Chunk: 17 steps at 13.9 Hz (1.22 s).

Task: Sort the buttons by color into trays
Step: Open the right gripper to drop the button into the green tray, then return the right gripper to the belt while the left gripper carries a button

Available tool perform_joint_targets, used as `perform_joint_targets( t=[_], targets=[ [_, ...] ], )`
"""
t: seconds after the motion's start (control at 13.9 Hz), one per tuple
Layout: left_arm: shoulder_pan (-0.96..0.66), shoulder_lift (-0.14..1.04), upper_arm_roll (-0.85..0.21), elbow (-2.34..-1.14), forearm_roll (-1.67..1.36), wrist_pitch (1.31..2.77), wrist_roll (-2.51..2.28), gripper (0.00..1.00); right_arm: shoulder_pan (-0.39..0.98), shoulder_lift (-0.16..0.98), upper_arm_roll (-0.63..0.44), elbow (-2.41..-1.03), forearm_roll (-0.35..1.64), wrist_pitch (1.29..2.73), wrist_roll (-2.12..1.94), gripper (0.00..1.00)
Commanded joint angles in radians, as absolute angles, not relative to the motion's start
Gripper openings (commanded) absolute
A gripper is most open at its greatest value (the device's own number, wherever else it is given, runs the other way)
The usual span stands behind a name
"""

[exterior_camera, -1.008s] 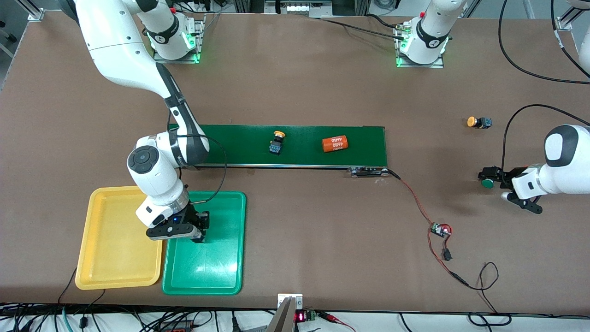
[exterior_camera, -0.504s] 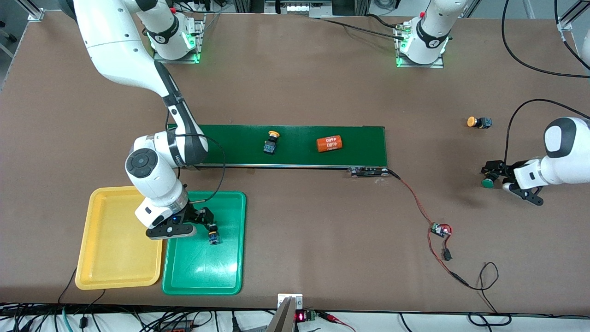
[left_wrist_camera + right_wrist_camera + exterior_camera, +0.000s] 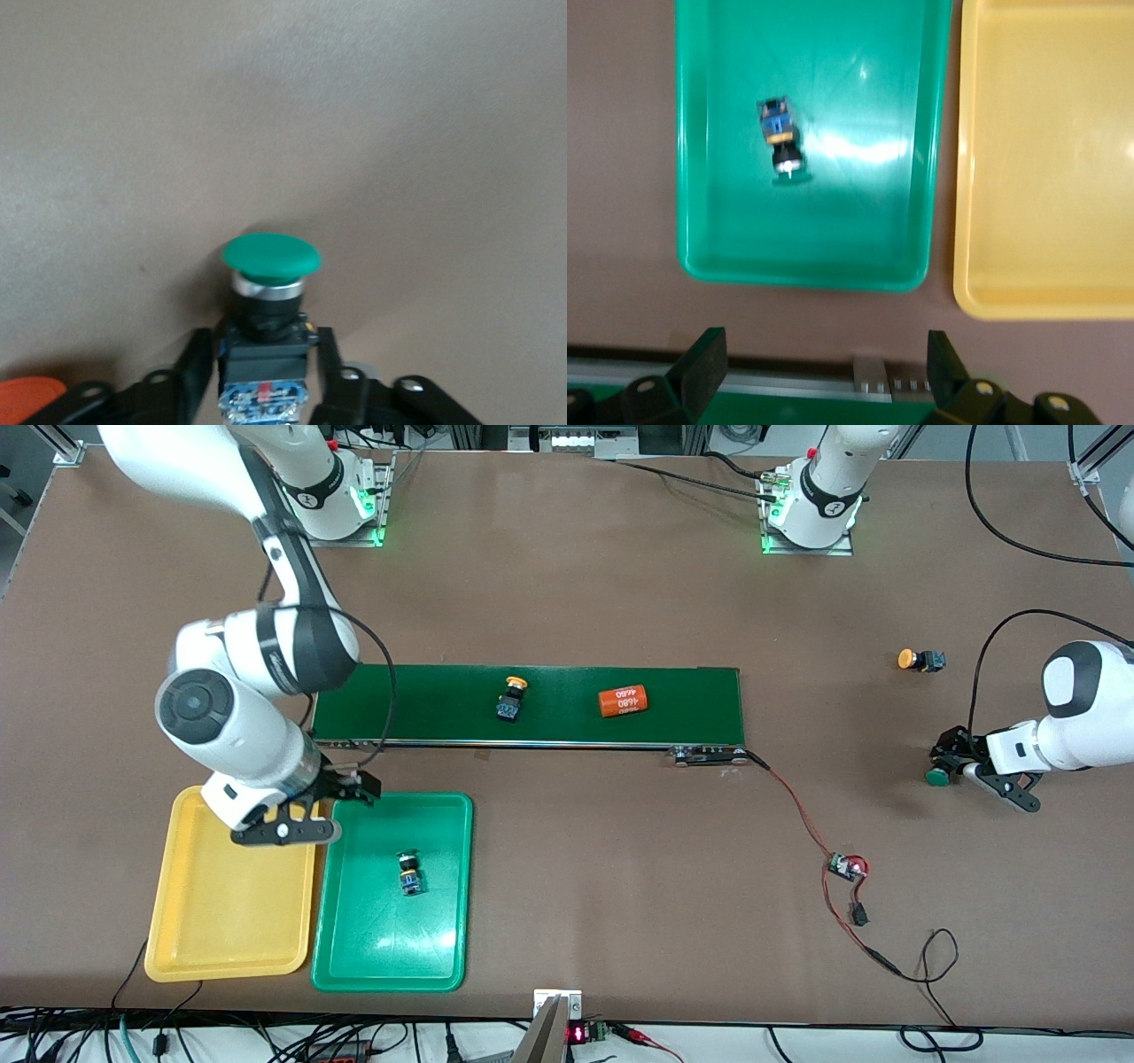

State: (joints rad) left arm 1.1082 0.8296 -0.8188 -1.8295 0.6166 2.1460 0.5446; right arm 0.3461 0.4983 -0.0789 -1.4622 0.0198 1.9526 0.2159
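- Green tray [image 3: 443, 957], beside the yellow tray [image 3: 177, 921] at the right arm's end of the table: a green-capped button [image 3: 408, 872] lies on its side on the tray floor, free of any gripper; the right wrist view shows the same button [image 3: 782, 146] alone in the tray [image 3: 859, 239]. One second ago this button was hidden under the right gripper; half a second ago it had just been let go.
- Right gripper [image 3: 306, 815]: fingers spread wide and empty, raised over the seam where the two trays meet. It has lifted away from the green tray's middle since the earlier frames.
- Yellow tray [image 3: 1045, 177]: holds nothing.
- Left gripper [image 3: 961, 766], low at the left arm's end of the table: its fingers [image 3: 197, 363] are now closing on the black-and-blue body of a second green button [image 3: 270, 257], cap pointing away from the wrist. A second ago the jaws stood open around it.
- Dark-green conveyor belt [image 3: 691, 691]: carries a yellow-orange button [image 3: 511, 697] and an orange cylinder with white print [image 3: 622, 701]. Both sit closer to the right arm's end of the belt than a second ago.
- Brown table [image 3: 576, 584]: another yellow-orange button [image 3: 918, 660] lies on its side, farther from the front camera than the left gripper, unmoved.
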Motion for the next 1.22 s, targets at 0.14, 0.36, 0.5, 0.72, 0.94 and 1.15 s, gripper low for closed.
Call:
perform_joint_targets(
  t=[0.14,0.36,0.5,0.72,0.94,1.15],
  targets=[
    [1.115,0.795,-0.853,-1.852,0.621,2.135,0.536,0.00,0.353,0.293,-0.072,-1.780,0.090,1.995,0.265,1.00],
    [1.115,0.798,-0.955,-1.855,0.618,1.979,0.395,0.00,0.359,0.198,-0.069,-1.987,0.092,2.156,0.268,1.00],
    [1.123,0.798,-1.012,-1.870,0.620,1.954,0.331,0.00,0.394,0.160,-0.067,-2.090,0.094,2.247,0.375,1.00],
    [1.120,0.798,-1.081,-1.879,0.618,1.934,0.279,0.00,0.475,0.170,-0.067,-2.131,0.092,2.302,0.491,1.00],
    [1.114,0.798,-1.150,-1.885,0.618,1.884,0.122,0.00,0.503,0.189,-0.067,-2.138,0.094,2.335,0.531,1.00],
    [1.127,0.798,-1.207,-1.937,0.618,1.878,0.032,0.00,0.526,0.204,-0.067,-2.138,0.092,2.345,0.571,1.00]
  ],
)
